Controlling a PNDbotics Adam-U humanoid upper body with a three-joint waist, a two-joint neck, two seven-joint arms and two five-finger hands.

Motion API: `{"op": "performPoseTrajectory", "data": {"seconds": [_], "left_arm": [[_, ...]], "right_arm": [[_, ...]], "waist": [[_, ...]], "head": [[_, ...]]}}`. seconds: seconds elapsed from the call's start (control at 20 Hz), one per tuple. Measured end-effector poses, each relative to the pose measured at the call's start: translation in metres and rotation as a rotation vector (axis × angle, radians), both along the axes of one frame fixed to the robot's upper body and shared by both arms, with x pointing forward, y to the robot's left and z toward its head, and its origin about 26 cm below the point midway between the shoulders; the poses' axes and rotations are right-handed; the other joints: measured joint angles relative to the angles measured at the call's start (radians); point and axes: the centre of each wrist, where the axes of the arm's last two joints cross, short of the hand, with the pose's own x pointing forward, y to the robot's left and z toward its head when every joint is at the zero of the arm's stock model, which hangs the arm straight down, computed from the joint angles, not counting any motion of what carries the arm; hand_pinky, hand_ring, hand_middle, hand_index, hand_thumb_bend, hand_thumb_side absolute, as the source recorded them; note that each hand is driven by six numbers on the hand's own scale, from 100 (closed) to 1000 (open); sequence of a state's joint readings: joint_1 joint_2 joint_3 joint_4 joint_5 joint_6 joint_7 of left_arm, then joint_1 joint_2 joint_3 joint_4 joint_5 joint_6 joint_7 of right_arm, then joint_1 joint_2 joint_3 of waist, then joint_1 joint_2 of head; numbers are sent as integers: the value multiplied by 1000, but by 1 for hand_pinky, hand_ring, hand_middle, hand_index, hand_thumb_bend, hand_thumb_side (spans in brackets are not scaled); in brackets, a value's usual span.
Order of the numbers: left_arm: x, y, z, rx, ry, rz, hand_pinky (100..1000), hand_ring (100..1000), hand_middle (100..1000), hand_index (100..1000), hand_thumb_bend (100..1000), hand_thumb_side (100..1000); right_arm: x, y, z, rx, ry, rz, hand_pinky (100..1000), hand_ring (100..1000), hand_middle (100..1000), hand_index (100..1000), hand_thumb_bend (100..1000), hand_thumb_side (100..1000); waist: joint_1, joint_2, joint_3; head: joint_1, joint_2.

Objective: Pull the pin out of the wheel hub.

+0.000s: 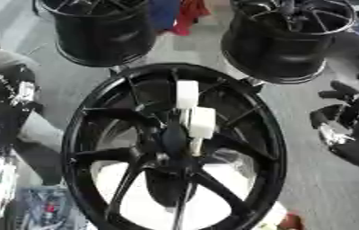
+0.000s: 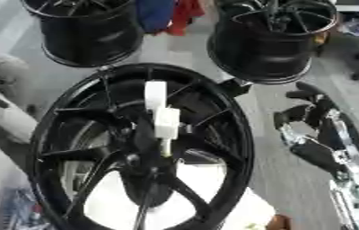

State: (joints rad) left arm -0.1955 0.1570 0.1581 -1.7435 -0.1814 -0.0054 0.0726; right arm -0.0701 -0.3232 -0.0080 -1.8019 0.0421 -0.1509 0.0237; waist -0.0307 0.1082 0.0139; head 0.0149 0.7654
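Right hand [image 2: 316, 130] off to the side of the wheel [image 2: 238, 148], fingers relaxed, grasping nothing.
I judge the pull not yet begun: the white pin [image 1: 192, 112] sits at the hub; my left hand [image 1: 10, 96] shows at the left edge, its fingers unreadable.

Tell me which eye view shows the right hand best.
Right eye view. The right hand shows whole there with its silver forearm, fingers relaxed, hanging beside the black wheel hub and clear of the white pin. In the left eye view the same hand sits at the frame's right edge, partly cut off.
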Motion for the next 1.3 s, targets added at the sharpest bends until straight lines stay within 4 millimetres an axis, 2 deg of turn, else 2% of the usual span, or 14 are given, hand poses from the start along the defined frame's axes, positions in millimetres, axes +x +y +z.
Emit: {"op": "performPoseTrajectory", "data": {"seconds": [0.2,0.55,0.95,1.25,1.3], "left_arm": [[0,0,0,1,2,-4,449,614,639,781,229,599],[0,0,0,4,4,-9,449,614,639,781,229,599],[0,-2,-1,8,7,-20,449,614,639,781,228,599],[0,-3,-1,11,8,-29,449,614,639,781,227,599],[0,-3,-1,11,8,-30,449,614,639,781,226,599]], "right_arm": [[5,-6,22,-83,-39,37,651,634,771,920,275,254],[15,-3,80,-340,-106,227,669,677,789,933,272,278],[15,27,147,-628,-153,536,704,751,835,951,304,308],[16,53,172,-777,-142,732,716,783,853,956,332,313],[17,55,173,-790,-135,752,764,847,880,958,366,306]], "waist": [[-1,-3,5],[-9,-6,18],[-15,-9,29],[-17,-9,35],[-17,-9,35]], "head": [[-1,0],[-6,0],[-10,0],[-10,0],[-10,0]]}}
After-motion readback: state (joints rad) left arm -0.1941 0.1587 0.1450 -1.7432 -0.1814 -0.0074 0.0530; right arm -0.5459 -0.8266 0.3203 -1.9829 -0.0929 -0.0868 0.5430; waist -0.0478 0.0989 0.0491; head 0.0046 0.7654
